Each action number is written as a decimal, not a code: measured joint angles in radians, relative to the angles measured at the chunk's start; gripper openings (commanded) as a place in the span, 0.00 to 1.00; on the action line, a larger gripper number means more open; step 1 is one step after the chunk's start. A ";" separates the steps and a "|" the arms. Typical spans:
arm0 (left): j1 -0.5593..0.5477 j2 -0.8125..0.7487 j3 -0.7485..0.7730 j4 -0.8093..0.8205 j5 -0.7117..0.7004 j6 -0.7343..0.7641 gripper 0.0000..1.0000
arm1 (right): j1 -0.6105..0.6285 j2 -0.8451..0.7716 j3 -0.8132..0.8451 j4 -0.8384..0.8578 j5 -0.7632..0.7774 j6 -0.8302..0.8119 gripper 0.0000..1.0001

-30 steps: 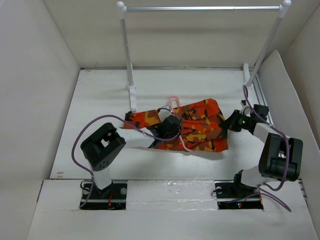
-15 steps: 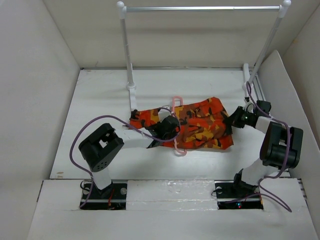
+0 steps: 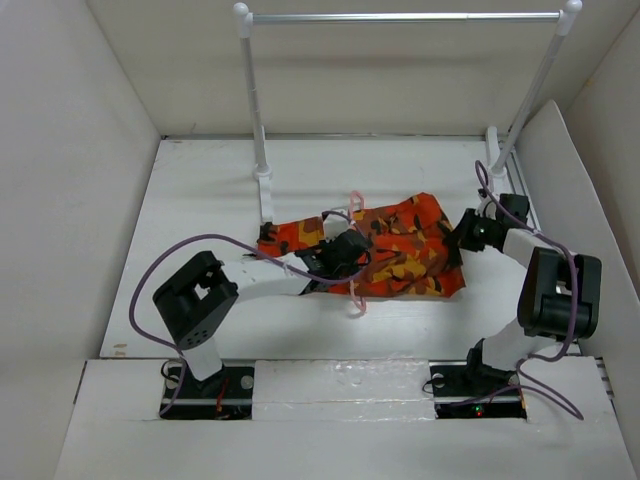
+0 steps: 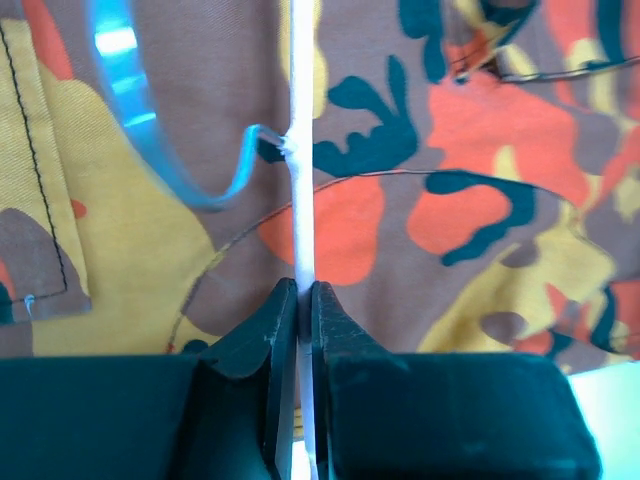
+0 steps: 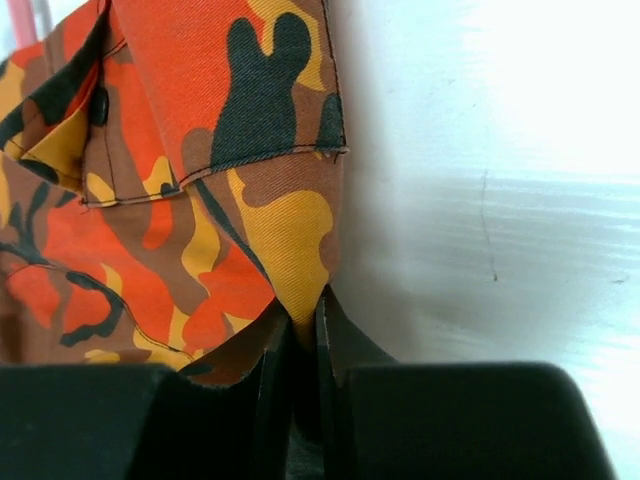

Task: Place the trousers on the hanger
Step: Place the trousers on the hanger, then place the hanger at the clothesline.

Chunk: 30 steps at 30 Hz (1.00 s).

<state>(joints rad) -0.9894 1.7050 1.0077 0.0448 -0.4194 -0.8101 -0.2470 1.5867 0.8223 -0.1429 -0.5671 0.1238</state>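
1. The left end effector (image 4: 298,292) is closed tight on a thin bar of the hanger (image 4: 299,150).
2. The trousers (image 3: 405,250) lie crumpled on the tabletop (image 3: 200,200), with the hanger across them.
3. The right end effector (image 5: 300,318) pinches the trousers' right edge.

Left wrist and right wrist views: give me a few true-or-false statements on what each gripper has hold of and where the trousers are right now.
1. The left gripper is shut on the hanger. True.
2. The right gripper hangs open above the trousers. False: it is shut on an edge of the cloth.
3. The trousers hang from the rail. False: they lie on the table, in front of the rail.
4. The hanger's thin bar runs across the camouflage cloth. True.
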 measured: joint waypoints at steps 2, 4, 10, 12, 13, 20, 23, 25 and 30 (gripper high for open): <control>-0.013 -0.028 0.001 -0.018 -0.010 0.000 0.00 | 0.014 -0.006 0.002 -0.014 0.011 -0.006 0.47; -0.026 -0.051 0.008 -0.043 -0.030 -0.001 0.00 | 0.026 -0.019 0.012 -0.035 0.035 -0.013 0.57; -0.077 -0.066 0.076 -0.140 -0.113 0.000 0.00 | 0.090 -0.148 0.079 -0.125 0.108 -0.042 0.70; -0.093 -0.073 0.102 -0.166 -0.138 0.001 0.00 | 0.160 -0.236 0.117 -0.166 0.146 -0.058 0.69; -0.102 -0.083 0.117 -0.185 -0.151 0.005 0.00 | 0.212 -0.289 0.127 -0.172 0.163 -0.060 0.69; -0.116 -0.179 0.192 -0.192 -0.215 0.047 0.00 | 0.516 -0.718 0.056 -0.117 0.126 0.049 0.59; -0.115 -0.195 0.203 -0.177 -0.222 0.053 0.00 | 0.590 -0.817 -0.042 -0.043 0.074 0.146 0.63; -0.116 -0.195 0.205 -0.172 -0.222 0.053 0.00 | 0.657 -0.808 -0.089 -0.024 0.062 0.198 0.66; -0.116 -0.195 0.205 -0.169 -0.216 0.050 0.00 | 0.796 -0.694 -0.126 0.011 0.055 0.270 0.67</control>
<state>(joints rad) -1.1049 1.5101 1.2125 -0.1246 -0.6357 -0.7597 0.5491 0.8925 0.6968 -0.1314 -0.5125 0.3935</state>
